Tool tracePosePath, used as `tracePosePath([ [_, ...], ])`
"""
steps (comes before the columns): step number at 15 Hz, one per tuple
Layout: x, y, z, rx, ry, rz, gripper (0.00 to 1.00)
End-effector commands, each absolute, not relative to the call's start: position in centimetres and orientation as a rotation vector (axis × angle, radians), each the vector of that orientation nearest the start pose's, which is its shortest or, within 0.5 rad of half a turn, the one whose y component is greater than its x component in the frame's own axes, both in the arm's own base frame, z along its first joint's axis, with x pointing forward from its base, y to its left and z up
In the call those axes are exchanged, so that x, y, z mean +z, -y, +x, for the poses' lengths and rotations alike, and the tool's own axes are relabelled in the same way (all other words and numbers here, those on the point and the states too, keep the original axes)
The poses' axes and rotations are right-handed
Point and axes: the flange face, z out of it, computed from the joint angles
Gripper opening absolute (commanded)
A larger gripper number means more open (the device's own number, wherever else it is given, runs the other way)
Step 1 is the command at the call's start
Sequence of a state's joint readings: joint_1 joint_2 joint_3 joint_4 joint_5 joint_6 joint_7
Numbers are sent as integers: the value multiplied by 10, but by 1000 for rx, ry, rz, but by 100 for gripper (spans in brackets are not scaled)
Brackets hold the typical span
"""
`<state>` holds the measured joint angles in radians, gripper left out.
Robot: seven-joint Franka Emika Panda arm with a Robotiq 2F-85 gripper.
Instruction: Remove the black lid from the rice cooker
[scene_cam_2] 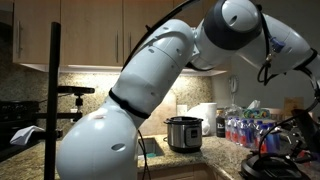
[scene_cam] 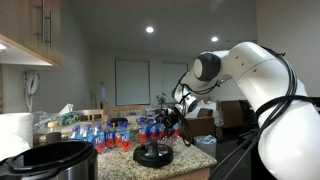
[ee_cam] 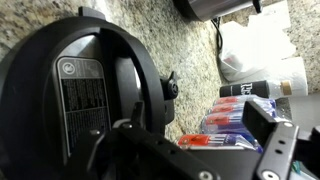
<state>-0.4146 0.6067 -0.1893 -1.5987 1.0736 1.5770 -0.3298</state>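
Note:
The black lid (scene_cam: 153, 155) lies on the granite counter, apart from the rice cooker (scene_cam: 55, 160), which stands uncovered at the near left with its black rim showing. In an exterior view the steel-bodied cooker (scene_cam_2: 183, 133) stands further back and the lid (scene_cam_2: 268, 166) is at the lower right. In the wrist view the lid (ee_cam: 80, 80) fills the left side and shows a silver label plate. My gripper (scene_cam: 168, 122) hovers just above the lid. Its fingers (ee_cam: 190, 150) are spread apart with nothing between them.
Several red-and-blue bottles (scene_cam: 105, 135) stand in a cluster behind the lid and also show in the wrist view (ee_cam: 235, 115). A white bag (ee_cam: 255, 50) lies beyond them. Wall cabinets (scene_cam: 30, 30) hang above the counter. A black stand (scene_cam_2: 55, 90) rises at the left.

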Motion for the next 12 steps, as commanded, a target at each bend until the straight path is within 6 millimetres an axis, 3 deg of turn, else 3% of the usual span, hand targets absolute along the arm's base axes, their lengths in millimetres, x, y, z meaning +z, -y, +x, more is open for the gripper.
tracePosePath([
  [1, 339, 277, 546, 155, -586, -2042, 100],
  [4, 392, 275, 515, 265, -567, -2195, 100],
  [7, 456, 262, 495, 234, -586, -2392, 100],
  [10, 520, 227, 481, 138, -560, -2559, 100],
  [12, 560, 193, 477, 18, -566, -2644, 100],
])
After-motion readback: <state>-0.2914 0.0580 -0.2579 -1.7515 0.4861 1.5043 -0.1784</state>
